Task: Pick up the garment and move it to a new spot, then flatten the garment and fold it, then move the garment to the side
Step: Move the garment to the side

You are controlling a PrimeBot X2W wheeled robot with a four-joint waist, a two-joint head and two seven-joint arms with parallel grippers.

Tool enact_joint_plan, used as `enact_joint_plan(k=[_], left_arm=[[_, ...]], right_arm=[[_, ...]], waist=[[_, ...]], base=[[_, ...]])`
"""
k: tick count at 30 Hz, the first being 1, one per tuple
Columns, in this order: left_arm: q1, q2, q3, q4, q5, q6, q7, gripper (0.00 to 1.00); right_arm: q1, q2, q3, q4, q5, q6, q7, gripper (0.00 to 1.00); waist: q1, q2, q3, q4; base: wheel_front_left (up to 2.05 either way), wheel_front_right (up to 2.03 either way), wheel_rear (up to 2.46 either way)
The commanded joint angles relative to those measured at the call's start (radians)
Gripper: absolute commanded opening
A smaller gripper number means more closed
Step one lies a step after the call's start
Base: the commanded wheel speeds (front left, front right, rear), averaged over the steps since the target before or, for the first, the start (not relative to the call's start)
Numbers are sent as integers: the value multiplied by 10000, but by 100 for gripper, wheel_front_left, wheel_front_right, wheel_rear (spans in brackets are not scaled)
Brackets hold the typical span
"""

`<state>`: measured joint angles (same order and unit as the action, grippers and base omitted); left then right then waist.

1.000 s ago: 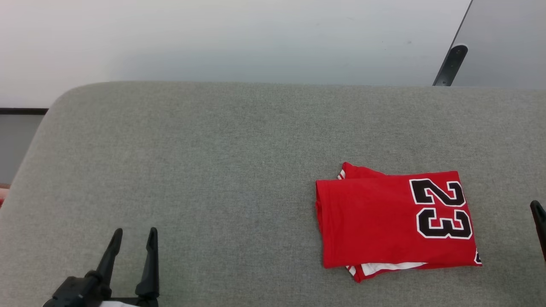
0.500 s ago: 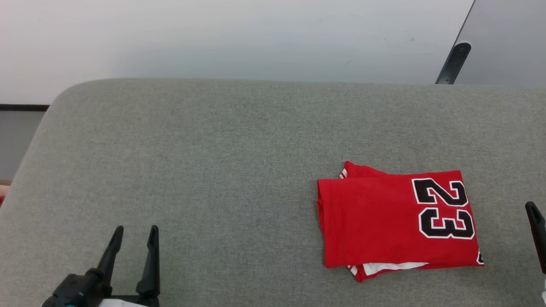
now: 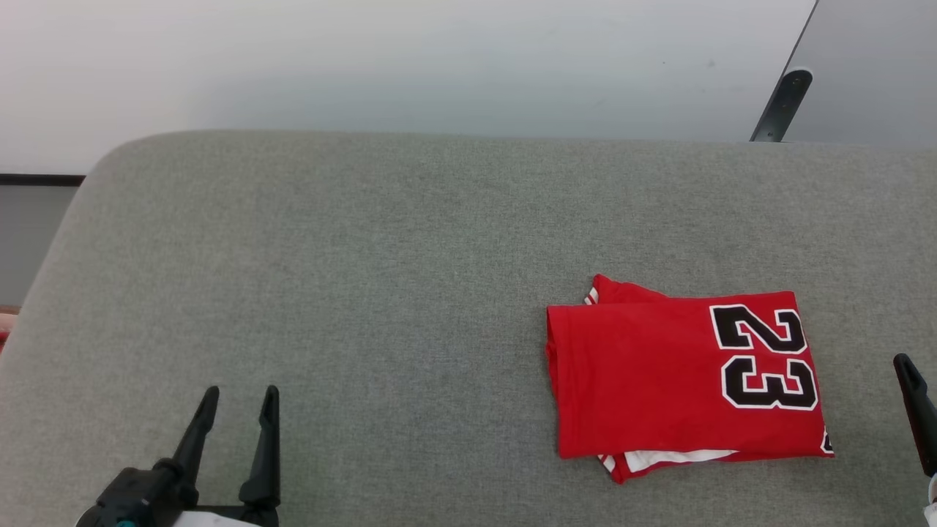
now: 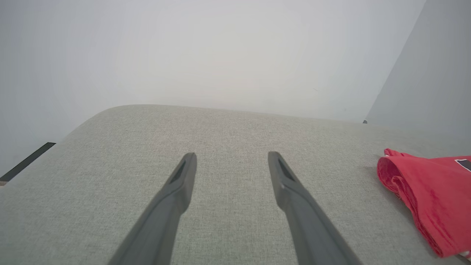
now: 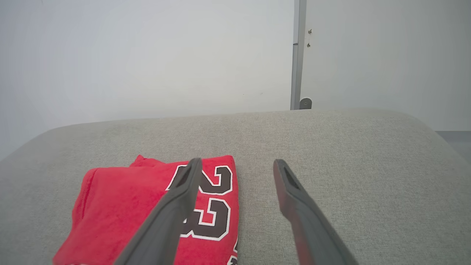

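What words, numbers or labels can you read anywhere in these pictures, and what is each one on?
"23": large black digits outlined in white, on the folded red garment that lies on the grey surface.
A small black-and-white bit of print at the garment's near right corner: too little of it shows to read.
No other writing, brand or sign can be read.

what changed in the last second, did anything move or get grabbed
The right gripper edged slightly inward toward the jersey in the head view, without touching it. The whole head picture also shifted a little, so the camera moved. Nothing was taken hold of or let go. The jersey stays folded on the grey surface, and the left gripper and right gripper stay open and empty.
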<state>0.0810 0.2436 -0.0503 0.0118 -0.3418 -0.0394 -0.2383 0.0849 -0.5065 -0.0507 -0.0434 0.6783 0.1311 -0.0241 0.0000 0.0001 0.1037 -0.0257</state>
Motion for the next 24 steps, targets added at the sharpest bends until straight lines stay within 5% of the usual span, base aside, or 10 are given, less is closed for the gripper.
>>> enact_joint_plan(k=[1, 9, 19, 24], left_arm=[[-91, 14, -8, -44, -25, 35, -15, 100], [-347, -110, -199, -99, -72, 65, -26, 100], [-1036, -437, -518, 219, -49, -58, -138, 100], [-1551, -671, -671, 426, 16, -137, -201, 100]], right_arm=[[-64, 18, 46, 14, 45, -8, 21, 100], [-408, -345, 440, 180, 46, -8, 1104, 100], [-1952, -1471, 1348, 605, 531, -8, 6374, 100], [-2633, -1655, 1353, 519, 541, -8, 7801, 100]], waist=[[0, -1, 23, 11], [0, -1, 414, 221], [0, -1, 1435, 673], [0, -1, 1948, 919]], base=[[0, 0, 0], [0, 0, 0], [0, 0, 0], [0, 0, 0]])
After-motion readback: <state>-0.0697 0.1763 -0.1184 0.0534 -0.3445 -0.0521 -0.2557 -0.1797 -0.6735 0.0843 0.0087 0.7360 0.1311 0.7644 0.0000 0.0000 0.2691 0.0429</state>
